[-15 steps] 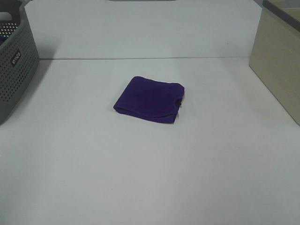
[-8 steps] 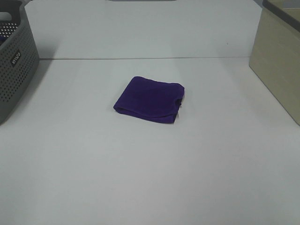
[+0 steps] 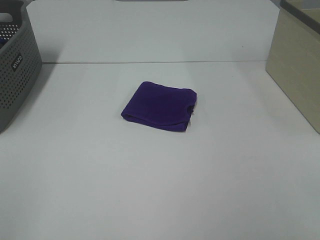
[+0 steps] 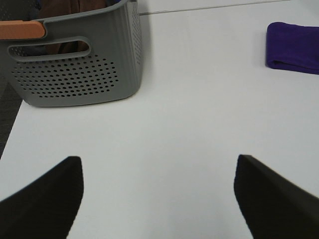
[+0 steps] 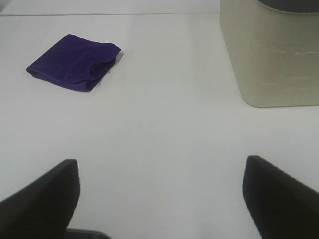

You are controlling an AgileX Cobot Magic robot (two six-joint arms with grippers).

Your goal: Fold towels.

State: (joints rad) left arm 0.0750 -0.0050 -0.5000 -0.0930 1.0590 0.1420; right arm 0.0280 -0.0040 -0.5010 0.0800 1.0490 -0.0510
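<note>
White and matte, the table (image 3: 160, 190) fills every view, with a thin seam line across its far part. Beige bin (image 3: 297, 65): smooth, straight-walled, rounded at the corner, standing ahead of the right tool (image 5: 159, 199) and off to its right. Grey basket (image 4: 79, 59): perforated plastic with a slot handle, just ahead of the left tool (image 4: 159, 199); only the left wrist view shows an orange strip at its rim and dark contents inside. Towel (image 3: 160, 106): deep purple plush, folded into a compact, roughly square pad, lying flat well ahead of both tools, between basket and bin; the right wrist view shows its layered open edge. Both tools stand wide apart, holding nothing; neither appears in the high view.
</note>
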